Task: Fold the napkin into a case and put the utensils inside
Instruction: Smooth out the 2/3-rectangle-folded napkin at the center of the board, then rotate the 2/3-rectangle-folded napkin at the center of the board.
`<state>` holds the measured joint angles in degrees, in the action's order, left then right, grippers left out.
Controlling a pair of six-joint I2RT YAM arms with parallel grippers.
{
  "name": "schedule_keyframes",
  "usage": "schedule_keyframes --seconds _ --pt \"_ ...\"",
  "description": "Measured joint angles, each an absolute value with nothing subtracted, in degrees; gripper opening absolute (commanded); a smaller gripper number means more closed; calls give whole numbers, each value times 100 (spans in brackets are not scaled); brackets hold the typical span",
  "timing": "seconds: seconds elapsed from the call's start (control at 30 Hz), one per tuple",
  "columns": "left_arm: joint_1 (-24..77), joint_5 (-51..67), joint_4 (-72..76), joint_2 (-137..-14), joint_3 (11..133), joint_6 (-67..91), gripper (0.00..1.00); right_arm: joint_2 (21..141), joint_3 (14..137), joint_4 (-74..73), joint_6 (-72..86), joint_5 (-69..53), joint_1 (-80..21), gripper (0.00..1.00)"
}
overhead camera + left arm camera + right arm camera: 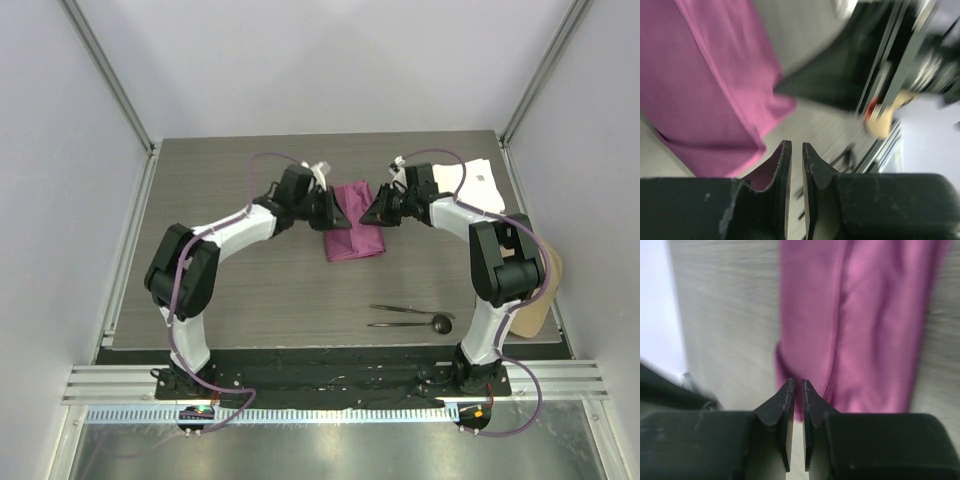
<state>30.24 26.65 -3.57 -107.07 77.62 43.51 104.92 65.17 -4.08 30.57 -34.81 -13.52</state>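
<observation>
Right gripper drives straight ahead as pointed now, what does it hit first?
The napkin: the right gripper points at its folded edge, just ahead of the fingers. View is blurred, so whether it would hit cloth or pass above is unclear.

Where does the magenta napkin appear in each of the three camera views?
Top external: napkin mid-picture, slightly above centre.
Left wrist: napkin fills the upper left.
Right wrist: napkin fills the upper right.
Shared landmark: the grey wood-grain table under it.

White arms [238, 228] with black joints [185, 270], black claws [795, 145], looping purple cables [268, 155]
</observation>
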Motion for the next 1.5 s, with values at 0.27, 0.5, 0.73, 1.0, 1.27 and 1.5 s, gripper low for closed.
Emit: schedule_keyframes --seconds 0.27,0.5,0.73,1.0,1.27,1.5 --pt "3629 2370 -563 -10543 7048 4303 18 10774 6477 -899 2672 -2620 -1352 6" --pt "3782 2060 -694 -9819 6716 3938 22 10285 5227 -298 2895 -2611 -1564 6" --pt "4353 1278 -849 -9170 6274 3094 35 9380 4348 -305 3238 -2840 -1837 20" --pt "5682 14 -790 -9349 6344 1793 56 8204 4600 -832 3376 -2333 -259 42" --pt "5813 -198 -1317 -10809 7448 1197 60 7819 4425 -1389 3188 -1966 388 54" --pt "5857 -296 -1688 -11378 7824 845 60 7636 4241 -1461 3006 -2261 587 55"
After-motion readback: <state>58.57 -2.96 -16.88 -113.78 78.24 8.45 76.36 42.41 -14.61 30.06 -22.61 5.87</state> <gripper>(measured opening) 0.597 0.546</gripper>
